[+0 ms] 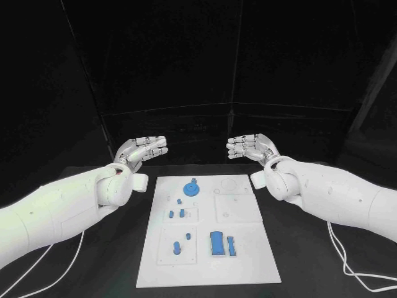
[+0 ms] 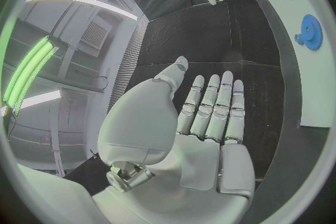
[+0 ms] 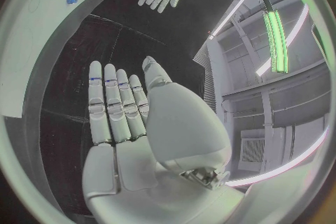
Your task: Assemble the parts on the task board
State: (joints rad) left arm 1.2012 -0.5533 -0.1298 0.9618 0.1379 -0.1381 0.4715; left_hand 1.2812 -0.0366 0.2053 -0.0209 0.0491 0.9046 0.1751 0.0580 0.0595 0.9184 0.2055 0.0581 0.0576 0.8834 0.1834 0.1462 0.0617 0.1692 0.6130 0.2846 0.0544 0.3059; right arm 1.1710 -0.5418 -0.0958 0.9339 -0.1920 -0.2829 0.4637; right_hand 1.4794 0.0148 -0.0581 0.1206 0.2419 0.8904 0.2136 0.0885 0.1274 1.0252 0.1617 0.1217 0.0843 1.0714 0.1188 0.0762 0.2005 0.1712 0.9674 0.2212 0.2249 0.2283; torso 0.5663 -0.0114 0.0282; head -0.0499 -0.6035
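Black table [image 1: 91, 261] under a dark backdrop carries the white task board [image 1: 252, 261] in its middle, long side running from the near edge toward the far edge. On the board, a round blue gear [image 1: 191, 187] sits near the far left corner, small blue parts [image 1: 176, 213] lie along the left side, and a larger blue block [image 1: 218, 243] stands toward the near edge. Both hands are raised beyond the board's far edge, the left hand [image 1: 141, 149] past the far left corner and the right hand [image 1: 251, 148] past the far right corner, well apart, each with flat, extended fingers and holding nothing.
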